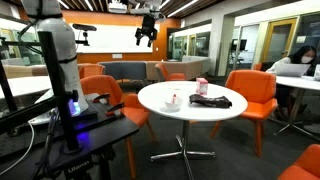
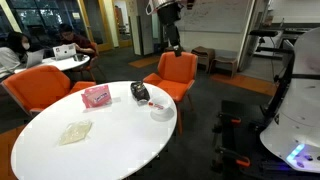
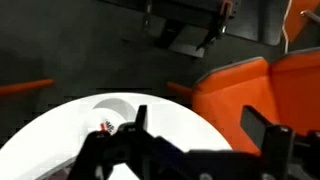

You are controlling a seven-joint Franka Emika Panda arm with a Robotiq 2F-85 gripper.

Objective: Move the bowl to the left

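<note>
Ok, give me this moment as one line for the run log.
phase: pre-grasp | pincer: open, high above table | bowl: on table, untouched

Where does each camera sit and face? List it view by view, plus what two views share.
Exterior view: low beside the robot, facing the white table; the arm and its high end effector show.
Exterior view: close above the table, looking down across it; the arm shows at the edge.
Wrist view: looks down past the open end effector at the table and an orange chair.
Shared: both exterior views show the bowl.
</note>
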